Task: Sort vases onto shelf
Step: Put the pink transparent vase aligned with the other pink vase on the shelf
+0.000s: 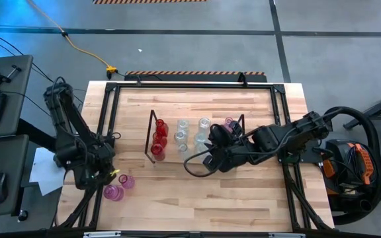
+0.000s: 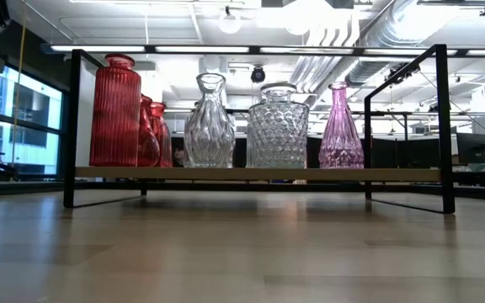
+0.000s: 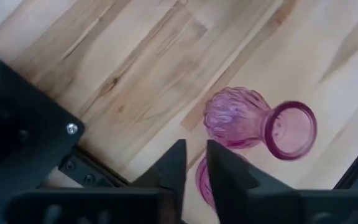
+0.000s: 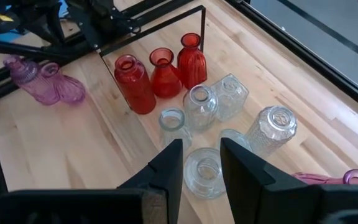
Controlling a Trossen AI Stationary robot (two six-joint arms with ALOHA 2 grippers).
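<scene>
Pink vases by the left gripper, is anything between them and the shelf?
Only bare table lies between the pink vases and the shelf. But the right gripper hangs by its far end, where the other pink vase stands.

I see a table (image 1: pixel 243 192) made of light wood, smooth, with brown grain lines. Its black metal frame (image 1: pixel 104 119) looks matt. In the middle of the low view, the shelf (image 2: pixel 251 173) has a pale wooden board and thin black wire ends. The red vases (image 2: pixel 114 111) are shiny ribbed glass. The clear vases (image 2: pixel 278 126) are glass too, with bumpy cut patterns that sparkle. A pink vase (image 3: pixel 253 121) at the right of the left wrist view is see-through glass with ridges. My left gripper (image 3: pixel 194 169) has dull black fingers, like plastic, and a shiny screw sits on its dark plate.
</scene>
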